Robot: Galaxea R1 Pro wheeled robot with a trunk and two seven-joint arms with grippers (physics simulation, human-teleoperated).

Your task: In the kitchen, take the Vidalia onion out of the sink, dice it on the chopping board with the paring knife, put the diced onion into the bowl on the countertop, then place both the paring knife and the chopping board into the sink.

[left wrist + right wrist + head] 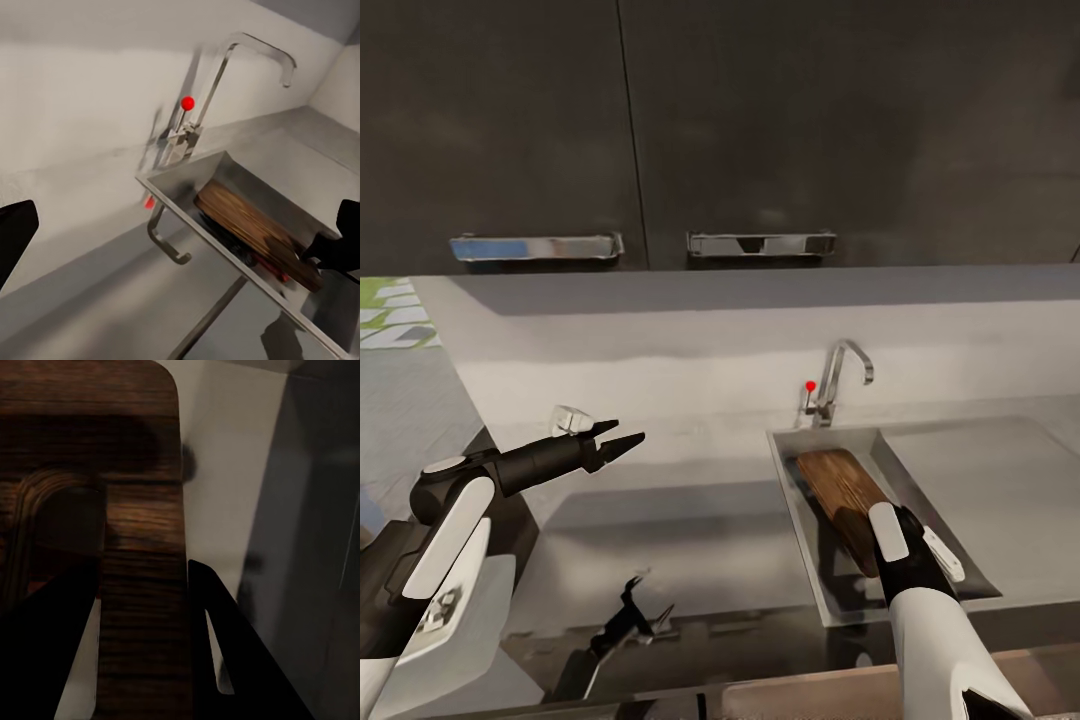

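From the head view, the chopping board [845,505] lies slanted inside the sink [810,570], its far end up near the back wall of the basin and its near end under the right gripper [888,560], which reaches down into the basin over the front rim. The chrome tap [840,375] with its red dot stands behind the sink, and the flat drainboard [1000,480] stretches off to one side. Over on the other side the left gripper [622,435] hangs above the grey countertop [660,530], well apart from the sink, its two dark fingers spread wide open with a broad gap between the tips and nothing in them. Dark upper cabinets [660,120] with metal handles run along the wall above. From the left wrist view you look across at the tap [225,75] and the sink [180,195], with the chopping board [247,225] leaning in the basin and the right gripper [330,251] at its lower end; a bit of red shows beneath the board's edge, too small to tell what it is. From the right wrist view, the chopping board [142,532] sits right between the right gripper's fingers [225,660], its slot handle hole just ahead of one of them, the jaws clamped on the board's end, with the steel wall of the sink [315,510] beside it.
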